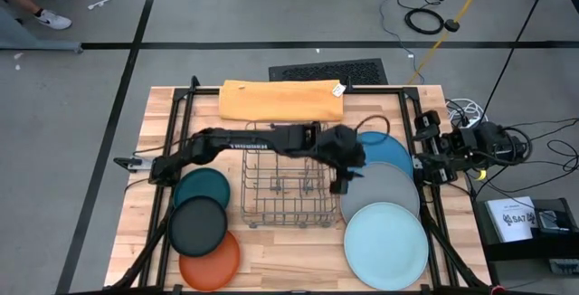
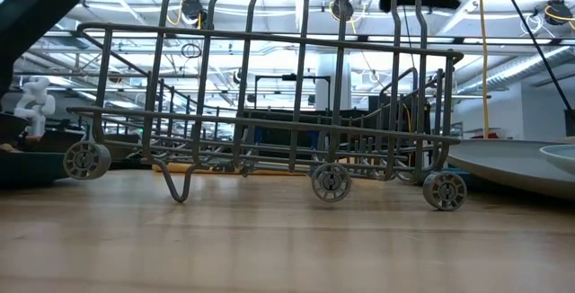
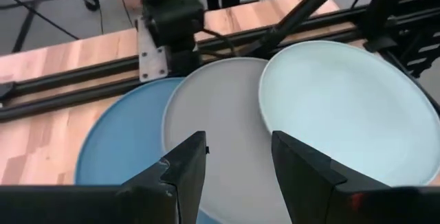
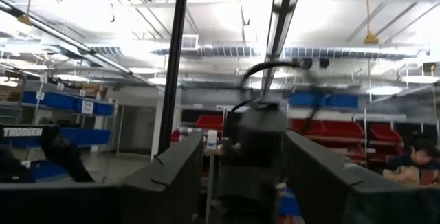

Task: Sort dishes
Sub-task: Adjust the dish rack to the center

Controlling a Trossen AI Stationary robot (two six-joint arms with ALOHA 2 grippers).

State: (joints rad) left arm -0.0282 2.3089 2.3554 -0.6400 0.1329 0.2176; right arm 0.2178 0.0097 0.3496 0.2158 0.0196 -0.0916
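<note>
Three larger plates lie overlapping at the table's right: medium blue [image 1: 389,148], grey [image 1: 384,191] and light blue [image 1: 386,245]. The light blue one rests on the grey plate's edge [image 3: 265,124], and the grey one on the medium blue plate [image 3: 117,148]. Three smaller plates overlap at the left: dark teal [image 1: 201,185], black [image 1: 199,225] and orange [image 1: 213,261]. My left gripper [image 1: 342,183] reaches over the wire rack [image 1: 280,186] and hangs open above the grey plate's left part [image 3: 227,128], empty. My right gripper [image 4: 237,176] is open and empty at the table's right edge [image 1: 421,161].
The wire rack stands mid-table on small wheels [image 2: 332,182]. A folded orange-yellow cloth [image 1: 280,100] lies at the far edge. Black frame rails [image 1: 425,123] run along the table's sides. Bare wood [image 1: 289,259] shows at the near edge, between the plate groups.
</note>
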